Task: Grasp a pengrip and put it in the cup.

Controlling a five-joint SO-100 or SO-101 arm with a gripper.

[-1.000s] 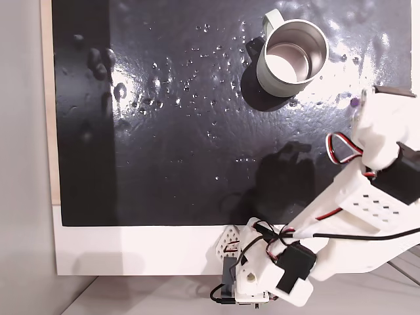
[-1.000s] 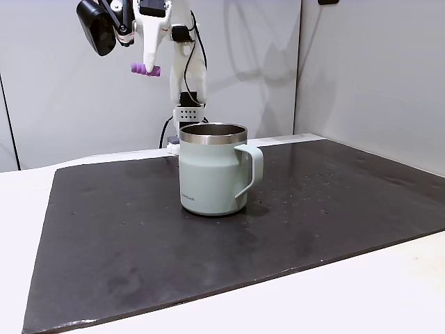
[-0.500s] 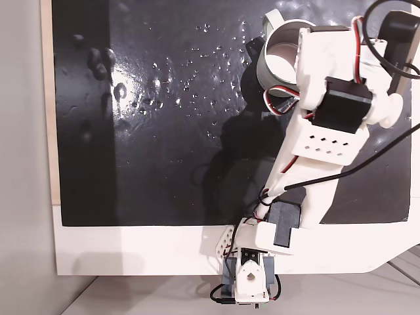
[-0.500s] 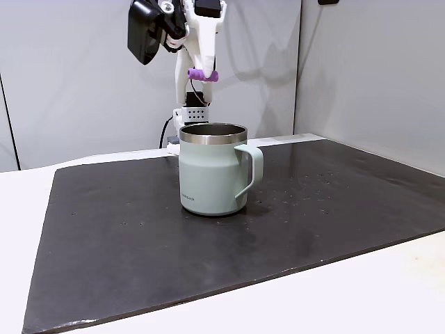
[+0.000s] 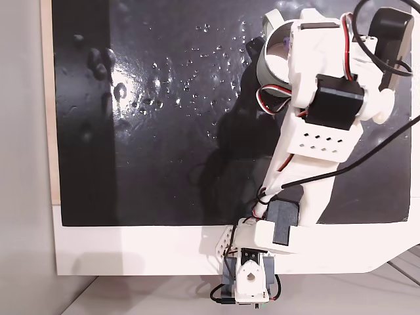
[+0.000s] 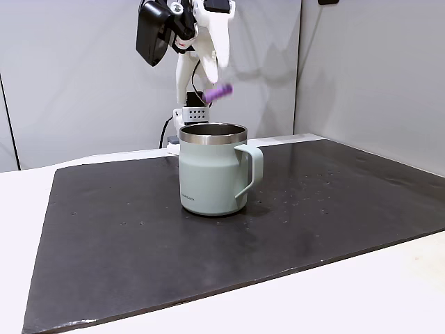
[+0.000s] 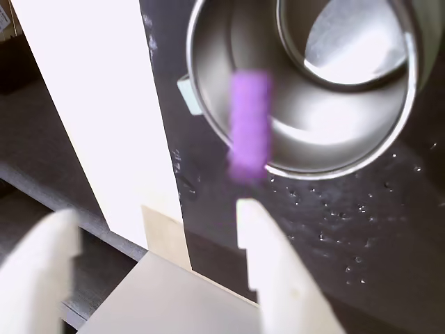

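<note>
The purple pengrip (image 6: 217, 92) is loose in the air, blurred and tilted, just above the mouth of the cup (image 6: 212, 177). The cup is a pale grey-green mug with a steel inside, standing upright on the black mat. My gripper (image 6: 217, 73) hangs over it, open, with nothing between its fingers. In the wrist view the pengrip (image 7: 249, 125) shows as a purple smear over the near rim of the cup (image 7: 327, 170), apart from my gripper (image 7: 156, 212), whose white fingers (image 7: 268, 257) stand wide. From overhead, my arm covers most of the cup (image 5: 268, 69); a purple speck of the pengrip (image 5: 287, 44) shows inside it.
The black mat (image 5: 151, 131) is wet with scattered droplets and lies on a white table (image 5: 131, 252). My arm's base (image 5: 249, 282) sits at the near edge in the overhead picture. Grey walls (image 6: 348, 69) stand behind the table.
My arm swung from beside the cup to over it. The gripper opened, and the pengrip left the fingers and dropped towards the cup's mouth.
</note>
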